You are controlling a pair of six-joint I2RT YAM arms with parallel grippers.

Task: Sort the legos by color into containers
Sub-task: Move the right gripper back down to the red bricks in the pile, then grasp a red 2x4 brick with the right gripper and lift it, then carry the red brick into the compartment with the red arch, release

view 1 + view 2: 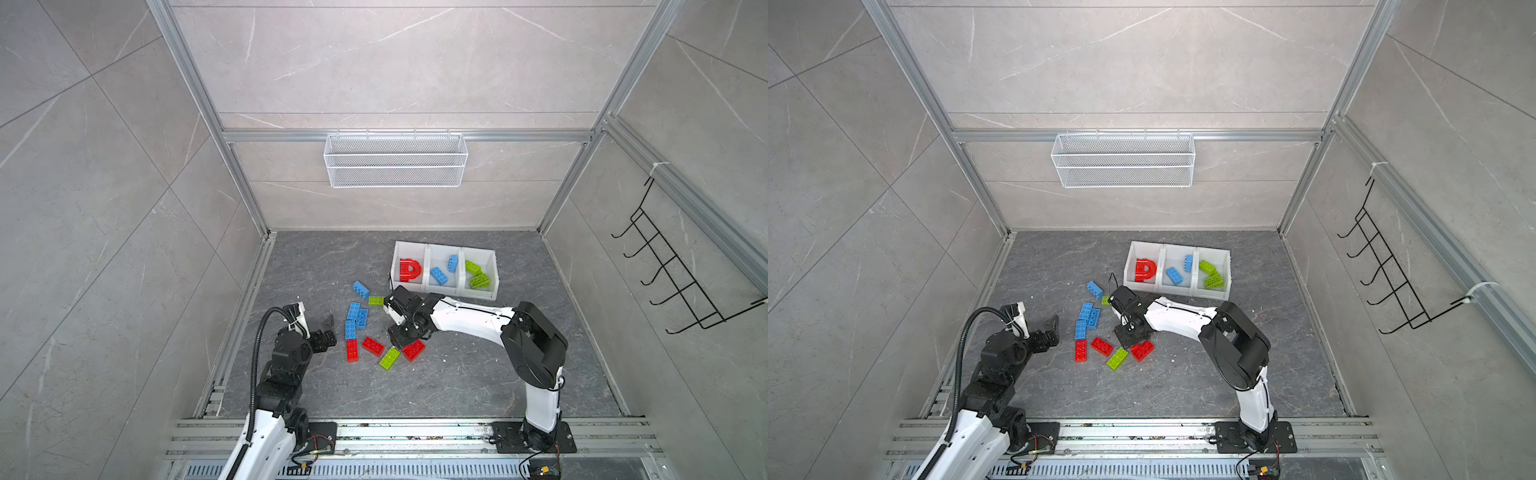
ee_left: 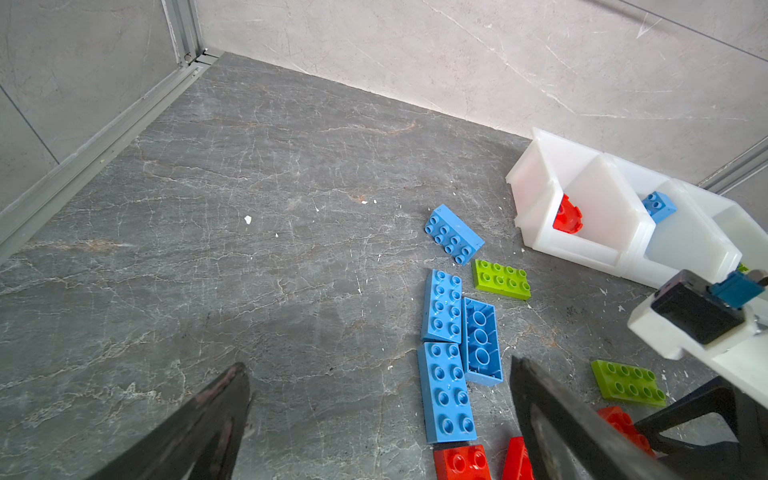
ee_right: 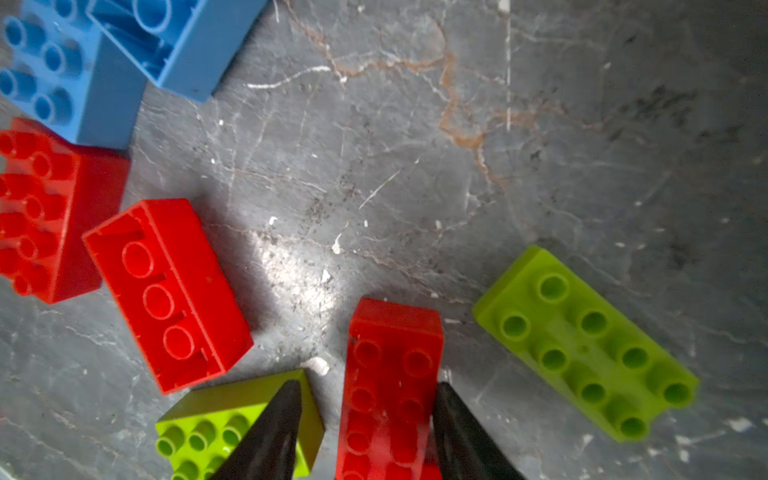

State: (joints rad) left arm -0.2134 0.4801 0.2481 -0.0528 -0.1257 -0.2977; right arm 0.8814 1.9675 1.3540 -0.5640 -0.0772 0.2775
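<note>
The right gripper point(image 3: 369, 386) is low over the floor, its fingers straddling a red lego point(image 3: 395, 374) that lies studs-up. One finger touches the brick's side; the other stands apart over a lime lego point(image 3: 232, 419). In both top views this gripper point(image 1: 400, 338) hides part of the red lego point(image 1: 413, 350). The left gripper point(image 1: 330, 330) hovers open and empty, left of the loose pile point(image 2: 444, 390). The containers point(image 1: 444, 250) hold a red arch point(image 1: 409, 270), two blue legos point(image 1: 438, 275) and lime ones point(image 1: 478, 280).
Loose legos lie between the arms: blue ones point(image 1: 354, 311), three more red point(image 1: 352, 350), lime ones point(image 1: 389, 358) point(image 1: 376, 301), another lime one point(image 3: 586, 345) under the right arm. A wire mesh basket point(image 1: 395, 160) hangs on the back wall, a black hook rack point(image 1: 665, 266) on the right wall.
</note>
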